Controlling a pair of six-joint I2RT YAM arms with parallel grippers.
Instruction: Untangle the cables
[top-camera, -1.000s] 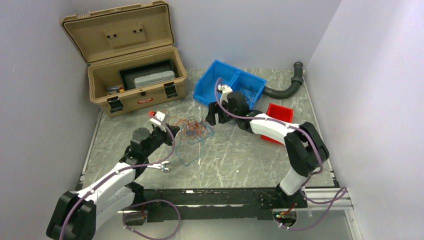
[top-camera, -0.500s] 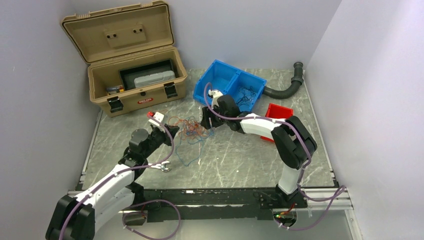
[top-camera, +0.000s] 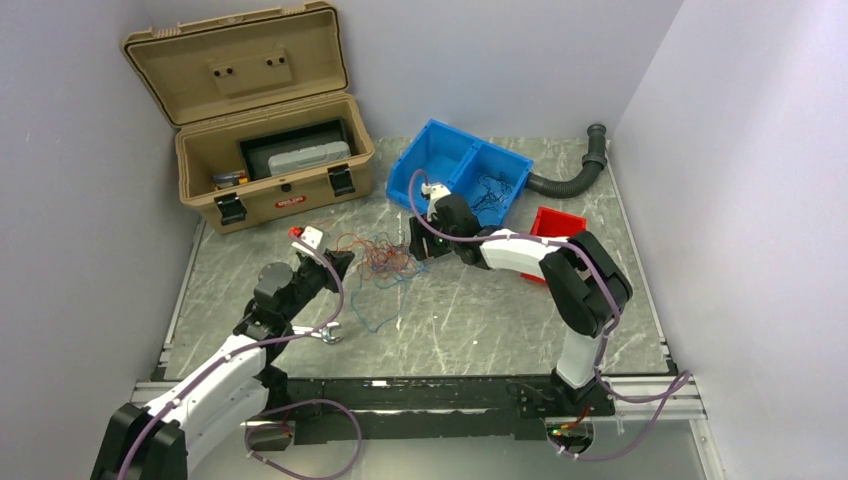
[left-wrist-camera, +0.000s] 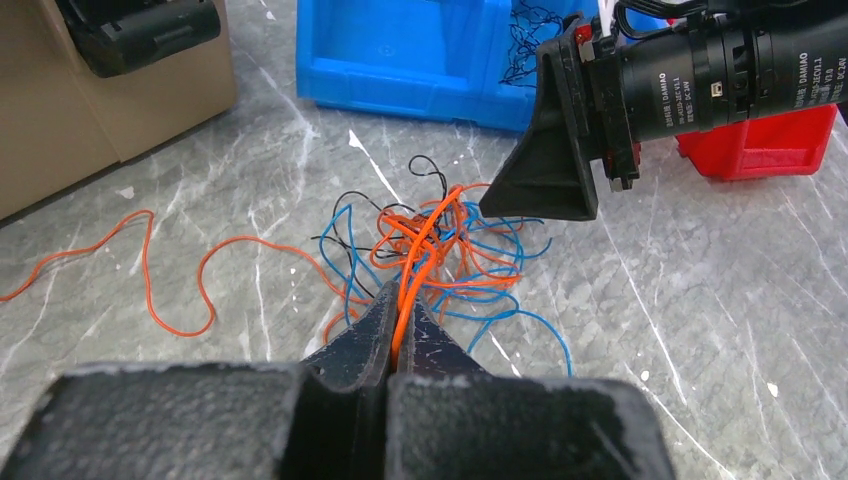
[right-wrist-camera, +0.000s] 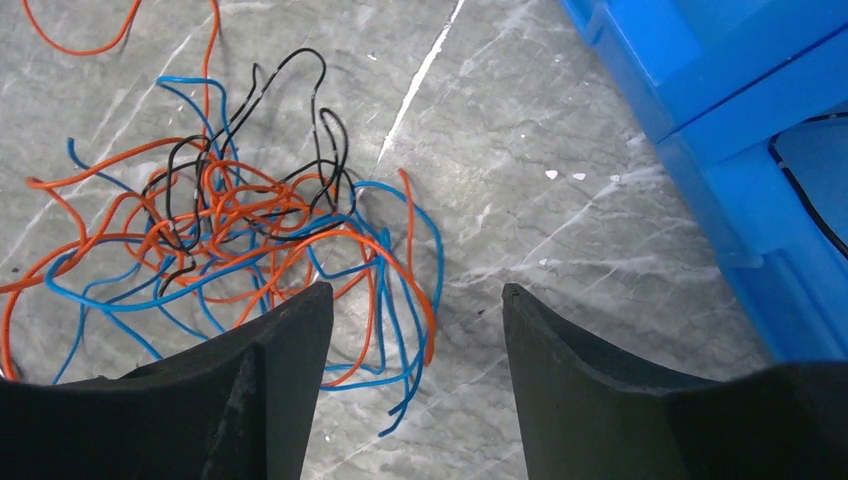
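Observation:
The cables (top-camera: 385, 262) are a small tangle of thin orange, blue and black wires on the grey table. The tangle also shows in the left wrist view (left-wrist-camera: 440, 250) and the right wrist view (right-wrist-camera: 250, 230). My left gripper (left-wrist-camera: 402, 300) is shut on an orange wire that runs from its jaws up into the tangle; it sits at the tangle's left in the top view (top-camera: 343, 264). My right gripper (right-wrist-camera: 415, 300) is open and empty, just above the tangle's right edge, with a few wire loops between its fingers; it shows in the top view (top-camera: 420, 240).
A blue two-compartment bin (top-camera: 460, 170) holding thin wires stands behind the right gripper. A red bin (top-camera: 557, 228) lies to its right, with a black corrugated hose (top-camera: 575, 175) behind. An open tan case (top-camera: 270, 160) stands at back left. A metal tool (top-camera: 325, 335) lies near the left arm.
My right gripper has moved down at the tangle's right edge. My left gripper has held its place, shut on the wire.

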